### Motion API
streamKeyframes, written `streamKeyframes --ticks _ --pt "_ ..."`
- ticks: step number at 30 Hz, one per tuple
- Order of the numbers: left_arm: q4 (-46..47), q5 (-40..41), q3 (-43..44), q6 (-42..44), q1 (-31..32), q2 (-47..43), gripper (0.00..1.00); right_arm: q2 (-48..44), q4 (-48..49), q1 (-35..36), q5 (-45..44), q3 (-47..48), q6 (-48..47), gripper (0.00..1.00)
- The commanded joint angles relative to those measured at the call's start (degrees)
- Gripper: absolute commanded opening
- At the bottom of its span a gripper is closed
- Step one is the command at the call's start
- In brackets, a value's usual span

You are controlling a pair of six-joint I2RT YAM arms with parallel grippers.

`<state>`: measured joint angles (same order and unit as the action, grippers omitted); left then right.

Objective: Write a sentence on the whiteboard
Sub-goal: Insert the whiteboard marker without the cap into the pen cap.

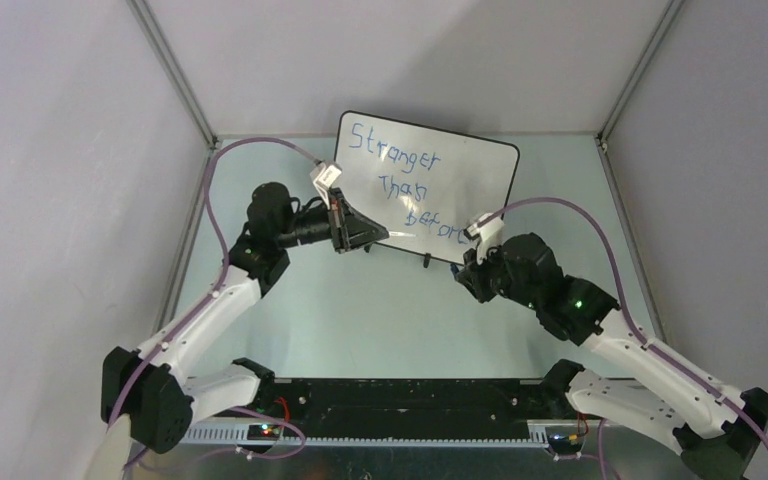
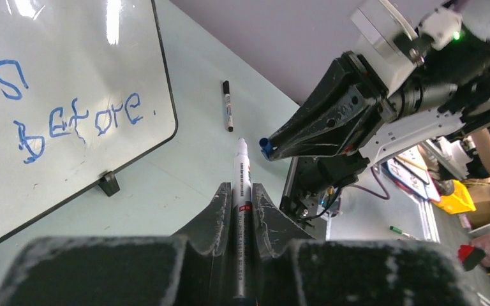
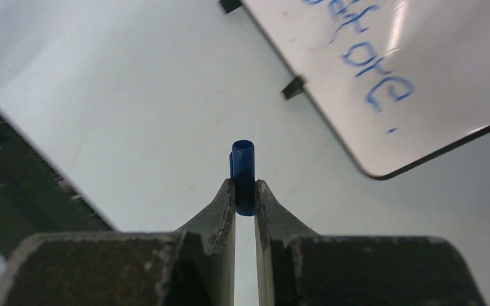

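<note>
The whiteboard [image 1: 482,178] leans at the back of the table with the sentence [image 1: 396,162] in blue, reading "Stranger Than Before". Its last word [image 2: 80,124] shows in the left wrist view and again in the right wrist view [image 3: 370,67]. My left gripper [image 2: 242,189] is shut on a white marker [image 2: 241,167], whose uncapped tip points along the board's lower edge. My right gripper [image 3: 244,186] is shut on the blue cap [image 3: 243,167]. The cap [image 2: 265,145] hangs just right of the marker's tip, a small gap between them.
A second pen [image 2: 228,105] with a black cap lies on the table beyond the marker. The board stands on small black feet [image 2: 108,183]. Grey walls close in the table on both sides. Clutter [image 2: 459,191] lies past the table's front edge.
</note>
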<state>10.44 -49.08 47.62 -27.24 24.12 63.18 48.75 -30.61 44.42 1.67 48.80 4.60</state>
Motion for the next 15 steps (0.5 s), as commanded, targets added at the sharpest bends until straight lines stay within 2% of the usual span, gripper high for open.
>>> streamKeyframes --ticks 1,4,7,8,11,15 --pt "-0.9 0.5 3.7 -8.5 -0.6 1.1 0.00 -2.9 18.6 1.7 -15.8 -5.2 -12.5 0.00" --pt "-1.7 3.3 4.2 -13.6 -0.6 0.4 0.00 -3.0 27.9 4.0 -19.5 -6.9 -20.1 0.00" --pt "-4.5 4.9 4.7 -15.8 -0.7 -1.6 0.00 -0.5 35.7 9.7 -29.3 -9.7 -34.9 0.00" --pt "-7.2 6.0 5.2 -16.2 -0.6 -2.7 0.00 0.7 39.6 11.9 -31.7 -11.0 -37.1 0.00" --pt "-14.4 8.3 6.7 -15.5 -0.6 -4.4 0.00 1.5 44.6 12.9 -30.3 -12.5 -40.9 0.00" --pt "-27.4 9.9 11.1 -12.4 -0.6 -4.7 0.00 1.4 46.5 13.1 -23.1 -12.8 -43.8 0.00"
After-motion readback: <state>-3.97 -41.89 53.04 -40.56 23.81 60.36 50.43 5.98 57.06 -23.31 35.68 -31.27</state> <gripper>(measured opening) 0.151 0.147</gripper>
